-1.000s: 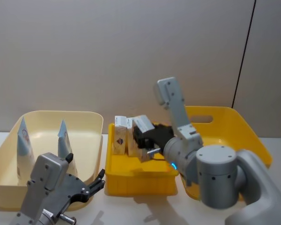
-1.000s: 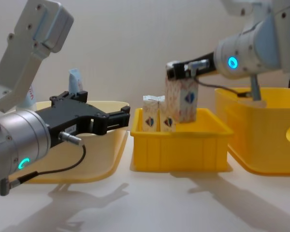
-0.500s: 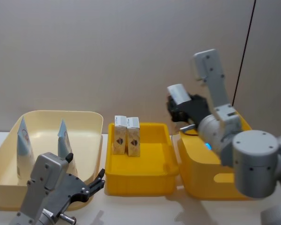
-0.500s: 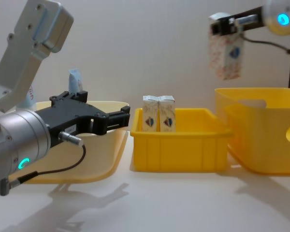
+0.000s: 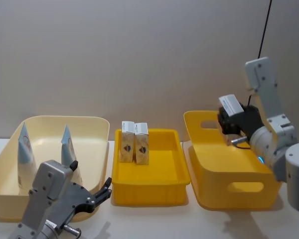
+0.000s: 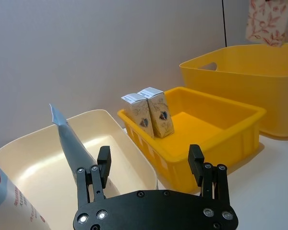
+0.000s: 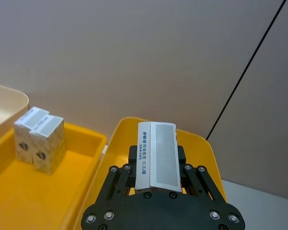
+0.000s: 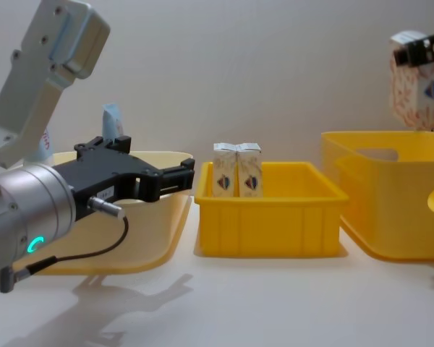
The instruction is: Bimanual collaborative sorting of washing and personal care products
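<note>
Right gripper (image 5: 234,122) fingers pinch a cream carton (image 8: 418,94) between them, above the right yellow bin (image 8: 390,217); left gripper (image 6: 150,158) fingers spread.

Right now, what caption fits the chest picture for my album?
Right gripper holds a carton above the big yellow bin; two cartons stand in the small tray; left gripper hovers open.

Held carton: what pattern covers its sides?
Carton: reddish leafy print on cream, blue diamond mark; best in chest view.
</note>
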Robot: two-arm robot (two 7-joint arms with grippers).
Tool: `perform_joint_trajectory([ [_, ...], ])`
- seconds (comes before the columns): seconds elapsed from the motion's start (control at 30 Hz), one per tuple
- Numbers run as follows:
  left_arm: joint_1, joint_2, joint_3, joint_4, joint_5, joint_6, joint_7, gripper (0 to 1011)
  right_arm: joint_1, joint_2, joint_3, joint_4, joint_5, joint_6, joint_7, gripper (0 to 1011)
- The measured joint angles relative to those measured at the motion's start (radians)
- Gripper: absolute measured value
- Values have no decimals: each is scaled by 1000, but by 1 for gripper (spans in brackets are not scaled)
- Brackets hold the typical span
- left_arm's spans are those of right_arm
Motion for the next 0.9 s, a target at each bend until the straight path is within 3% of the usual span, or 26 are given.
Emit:
perform_joint_trajectory([
  [0.43,0,0,0,0,0,0,0,1003,6,28,-5,79,15,49,82,421],
  [0.9,0,0,0,0,0,0,0,1003,29,30,-26,171,32,69,156,853],
])
